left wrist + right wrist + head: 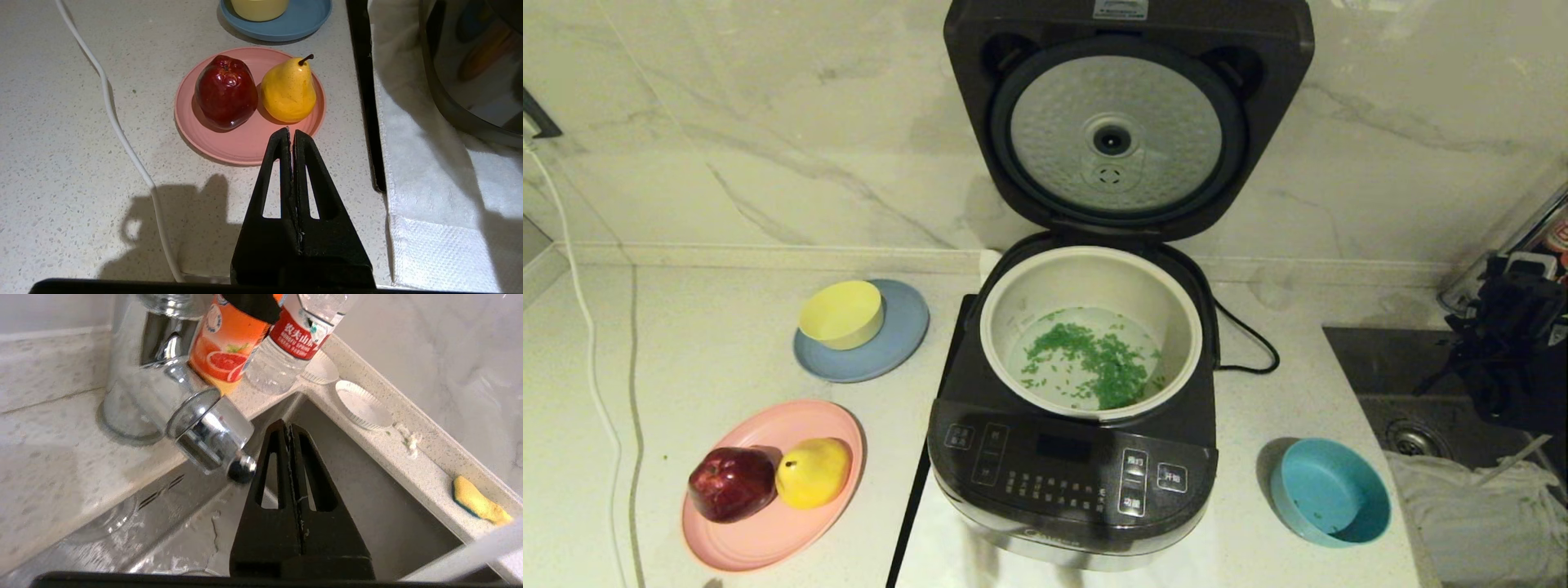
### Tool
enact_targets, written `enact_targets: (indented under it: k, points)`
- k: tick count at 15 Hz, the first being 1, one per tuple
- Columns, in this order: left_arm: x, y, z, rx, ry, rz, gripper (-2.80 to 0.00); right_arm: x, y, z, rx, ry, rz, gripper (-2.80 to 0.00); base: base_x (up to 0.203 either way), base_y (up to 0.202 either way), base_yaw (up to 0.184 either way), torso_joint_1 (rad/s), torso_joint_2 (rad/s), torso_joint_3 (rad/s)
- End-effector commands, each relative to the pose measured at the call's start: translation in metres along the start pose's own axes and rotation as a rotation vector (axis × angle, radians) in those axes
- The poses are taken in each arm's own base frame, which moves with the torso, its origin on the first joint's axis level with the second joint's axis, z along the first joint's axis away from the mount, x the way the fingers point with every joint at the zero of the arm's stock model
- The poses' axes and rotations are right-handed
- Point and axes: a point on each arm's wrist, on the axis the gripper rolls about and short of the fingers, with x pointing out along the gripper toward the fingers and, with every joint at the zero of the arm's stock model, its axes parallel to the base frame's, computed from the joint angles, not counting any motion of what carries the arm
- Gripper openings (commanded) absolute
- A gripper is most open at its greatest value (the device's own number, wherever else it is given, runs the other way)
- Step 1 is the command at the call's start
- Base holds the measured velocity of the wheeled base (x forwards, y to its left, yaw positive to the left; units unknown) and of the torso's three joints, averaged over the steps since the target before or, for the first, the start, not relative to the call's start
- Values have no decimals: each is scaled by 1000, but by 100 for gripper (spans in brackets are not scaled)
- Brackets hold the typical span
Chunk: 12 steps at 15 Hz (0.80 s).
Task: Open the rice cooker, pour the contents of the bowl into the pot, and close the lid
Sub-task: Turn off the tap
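Lid [1127,122] upright, green contents [1094,359] in cream pot [1086,269].

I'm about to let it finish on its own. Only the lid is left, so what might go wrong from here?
1. The right gripper, fingers shut, is over the sink by the tap; swinging back it may clip the tap or the blue bowl.
2. The lid stands fully upright; pushed too lightly it may not latch over the pot.

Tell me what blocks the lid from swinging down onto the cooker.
Nothing visible does. The lid stands upright behind the pot, whose rim is bare. The bowl sits apart on the counter, and the shut right gripper is off over the sink.
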Motion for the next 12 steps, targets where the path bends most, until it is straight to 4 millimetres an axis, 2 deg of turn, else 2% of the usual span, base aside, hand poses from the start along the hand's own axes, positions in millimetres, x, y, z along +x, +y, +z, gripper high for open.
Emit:
enact_targets:
  k: [1,7,12]
  points:
    - [0,0,0,0,-1,0,-280,5,6,-3,1,-13,-5,-280,0,0,0,0,0,0]
    - [0,0,0,0,-1,0,-280,12,16,-2,1,-36,-3,-280,0,0,0,0,0,0]
    - [0,0,0,0,-1,0,-280,11,26,7,22,-61,7,-280,0,0,0,0,0,0]
